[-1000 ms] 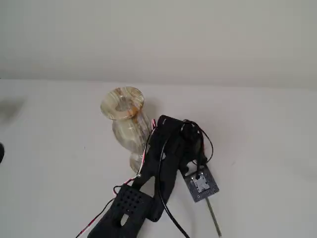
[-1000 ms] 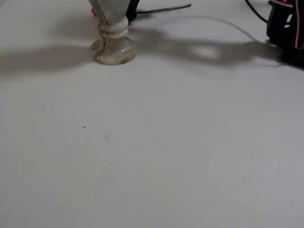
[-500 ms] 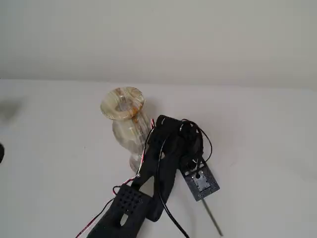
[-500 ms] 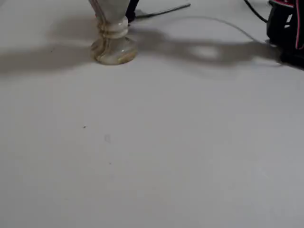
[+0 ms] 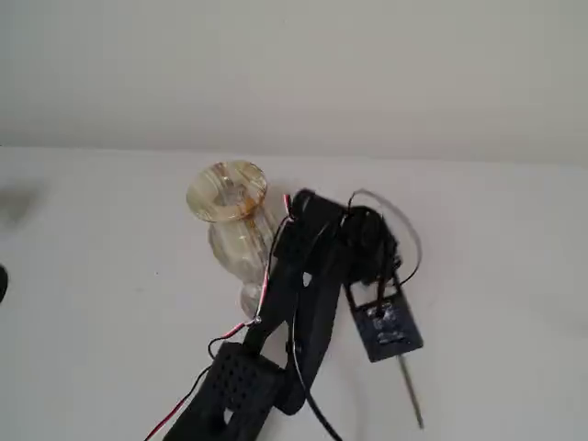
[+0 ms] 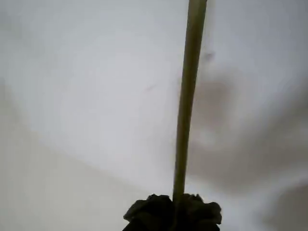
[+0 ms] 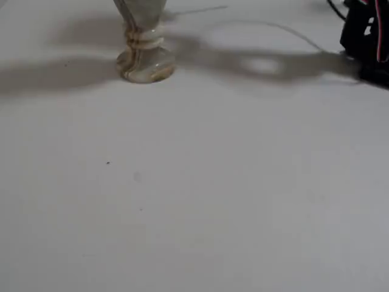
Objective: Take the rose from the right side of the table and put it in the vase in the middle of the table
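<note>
We see the rose (image 6: 185,110) clamped in the pincer (image 6: 172,211), stem running long and straight toward the wrist view's top edge; in a fixed view the vase (image 5: 230,216) stands centre-left on the surface (image 5: 514,239), just left of the arm, stem (image 5: 410,393) trailing lower right.

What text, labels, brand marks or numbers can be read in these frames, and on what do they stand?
None can be read.
The vase, the table and the rose stem carry no print.
The small board on the arm has pale marks in a fixed view, too small and blurred to read.
</note>
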You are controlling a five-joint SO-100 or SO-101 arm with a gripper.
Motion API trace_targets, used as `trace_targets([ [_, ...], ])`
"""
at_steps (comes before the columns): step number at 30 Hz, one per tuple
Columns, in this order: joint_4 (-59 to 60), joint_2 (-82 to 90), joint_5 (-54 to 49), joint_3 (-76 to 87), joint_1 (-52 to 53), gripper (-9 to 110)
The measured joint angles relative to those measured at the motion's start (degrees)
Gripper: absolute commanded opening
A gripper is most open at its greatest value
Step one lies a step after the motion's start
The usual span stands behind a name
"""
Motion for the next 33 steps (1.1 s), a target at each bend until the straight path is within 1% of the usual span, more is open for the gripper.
trace_targets([
  [6, -3.34, 10.90, 5.80, -2.99, 1.41, 0],
  [12, -9.67, 21.62, 9.58, -4.57, -2.11, 0],
  [22, -18.28, 32.52, 11.25, -4.75, -16.08, 0],
  [33, -21.53, 35.07, 11.25, -4.92, -35.77, 0],
])
